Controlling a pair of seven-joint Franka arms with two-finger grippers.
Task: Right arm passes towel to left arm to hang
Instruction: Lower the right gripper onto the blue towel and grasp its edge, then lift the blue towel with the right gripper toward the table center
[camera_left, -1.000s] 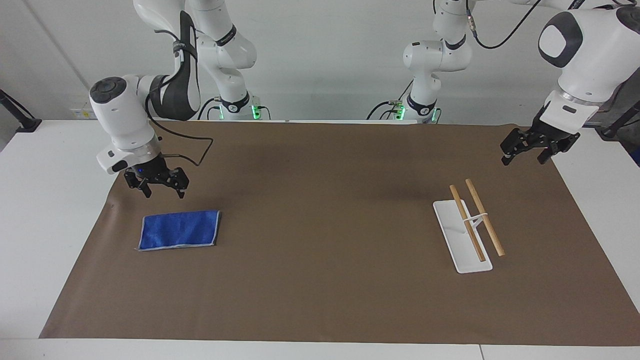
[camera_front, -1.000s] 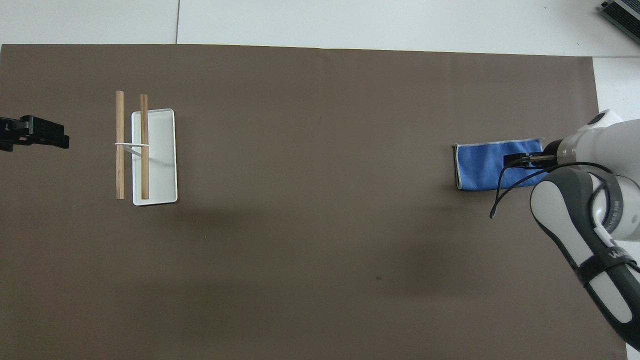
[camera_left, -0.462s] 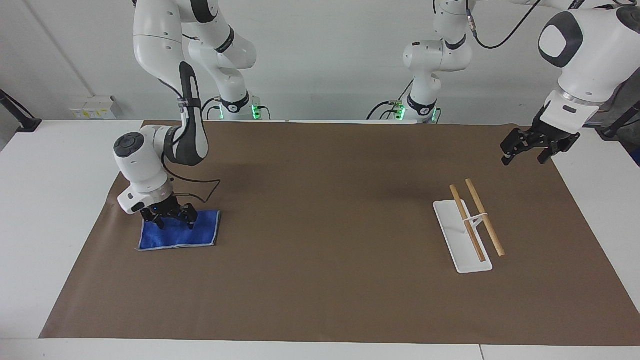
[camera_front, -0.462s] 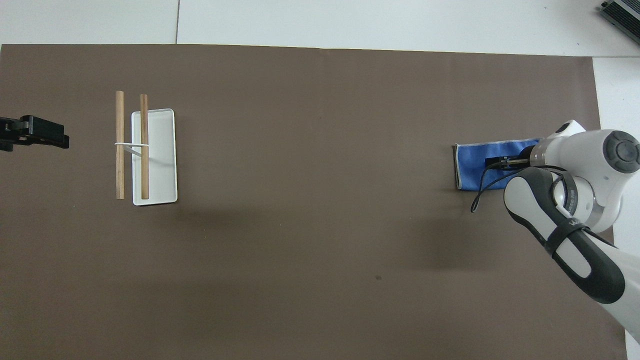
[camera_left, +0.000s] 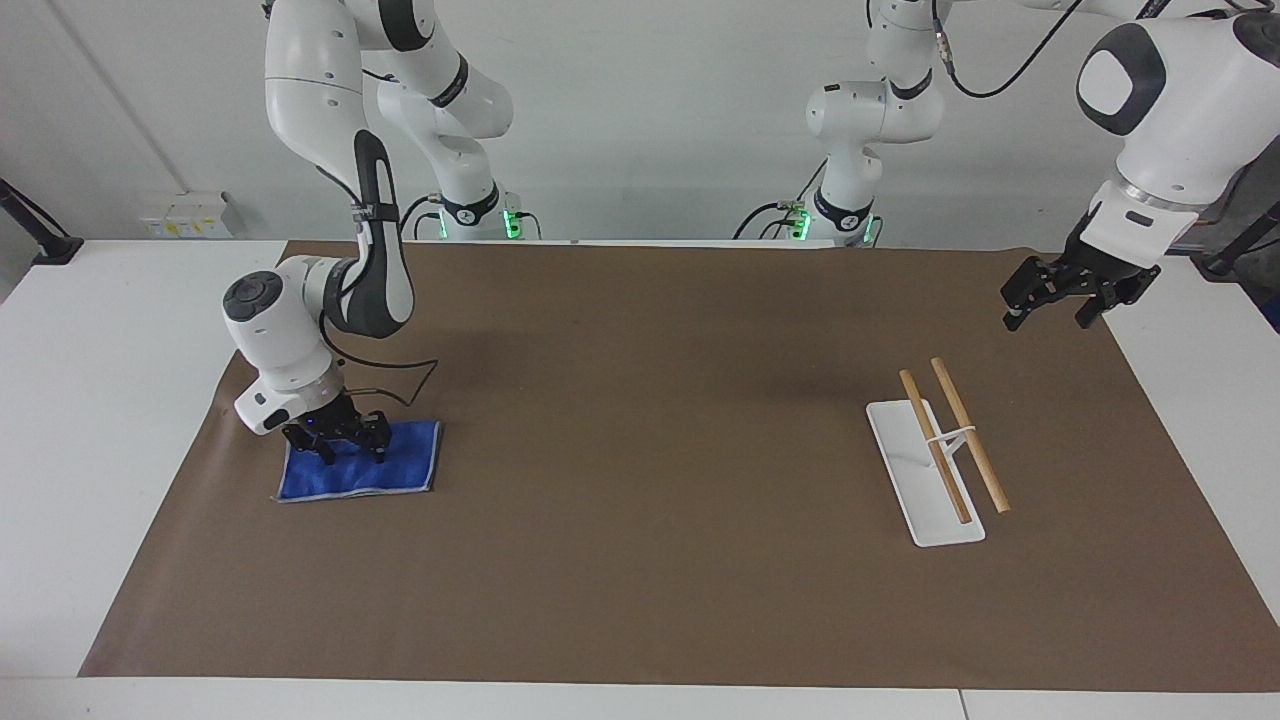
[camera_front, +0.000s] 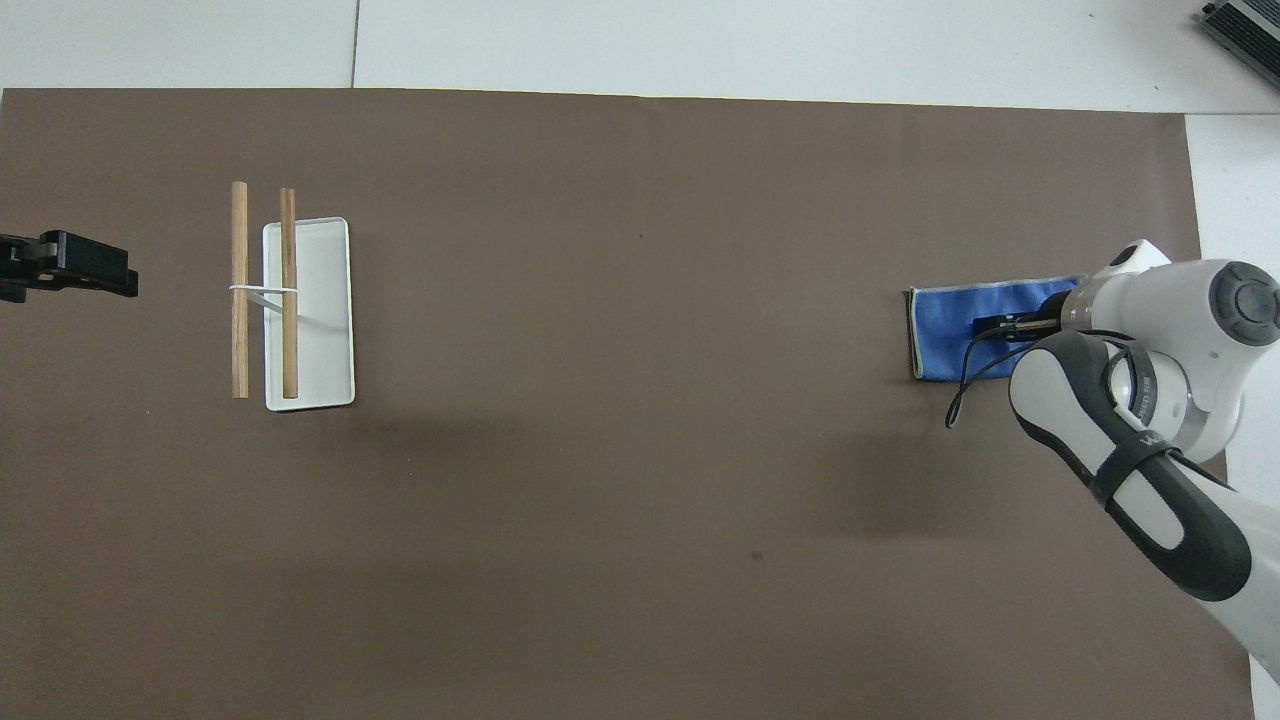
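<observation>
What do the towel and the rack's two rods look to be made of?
Towel: soft blue cloth, matte, likely microfibre; pale stitched edging and it lies limp and flat. Rods: light wood, unpainted tan dowels. Rack base: smooth white, plastic or painted metal; cannot tell which.

Overhead, the right arm (camera_front: 1150, 400) covers the towel's (camera_front: 950, 325) end toward it, the left gripper (camera_front: 70, 278) is cut by the frame edge, and whether the right gripper (camera_left: 338, 445) grips cloth cannot be determined.
</observation>
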